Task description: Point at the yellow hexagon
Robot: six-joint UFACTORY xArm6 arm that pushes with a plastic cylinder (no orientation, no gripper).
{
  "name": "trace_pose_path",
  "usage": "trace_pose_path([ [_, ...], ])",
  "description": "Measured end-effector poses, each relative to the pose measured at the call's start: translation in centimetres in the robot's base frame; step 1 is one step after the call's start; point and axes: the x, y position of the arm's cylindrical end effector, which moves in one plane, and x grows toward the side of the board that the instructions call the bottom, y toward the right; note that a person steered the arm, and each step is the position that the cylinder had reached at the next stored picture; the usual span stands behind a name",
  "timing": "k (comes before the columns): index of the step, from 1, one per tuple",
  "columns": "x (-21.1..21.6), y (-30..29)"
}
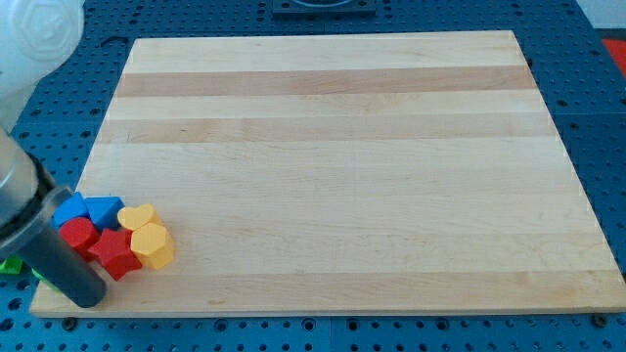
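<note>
A yellow hexagon [153, 245] lies near the bottom left corner of the wooden board [333, 166], at the right end of a tight cluster of blocks. A yellow heart [137, 215] touches it from above. A red star [115, 253] sits against its left side. A second red block [78, 235] and two blue blocks [68, 207] [104, 209] lie further left. My dark rod comes in from the view's left edge. My tip [86, 295] is at the board's bottom left corner, below and left of the red star, apart from the yellow hexagon.
A green block [10, 264] shows partly at the view's left edge, off the board and behind the rod. The board rests on a blue perforated table [597, 108]. The arm's pale, blurred body fills the top left corner.
</note>
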Motion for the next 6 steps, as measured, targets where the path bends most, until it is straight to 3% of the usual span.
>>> trace_pose_path([
  [4,0.0,3.0],
  [6,-0.7,10.7],
])
